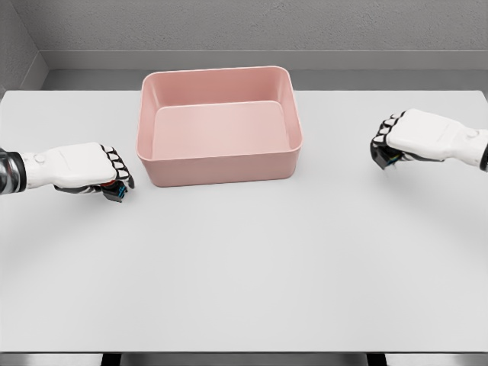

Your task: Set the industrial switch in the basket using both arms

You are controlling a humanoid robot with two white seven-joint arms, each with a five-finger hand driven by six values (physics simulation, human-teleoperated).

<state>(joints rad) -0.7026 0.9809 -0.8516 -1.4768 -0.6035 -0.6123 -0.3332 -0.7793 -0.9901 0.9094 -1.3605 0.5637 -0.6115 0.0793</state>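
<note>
head view: left hand [80, 169] at 9 o'clock pinches a small dark switch [116, 191]; right hand [415, 137] at 3 o'clock clutches another dark piece [383, 158]. judged at the grasp; next, each lifts over the pink basket [221, 166] at 12 o'clock and lets go.

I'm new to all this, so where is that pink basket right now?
In the head view the basket sits on the white table at the far middle, a little left of centre, between the left hand and right hand, nearer the left.

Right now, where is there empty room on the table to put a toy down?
The big front stretch of the table, between the two hands and the near edge, is bare. The strip between the pink basket and the right hand is bare too. The gap between the left hand and the basket is narrow.
</note>
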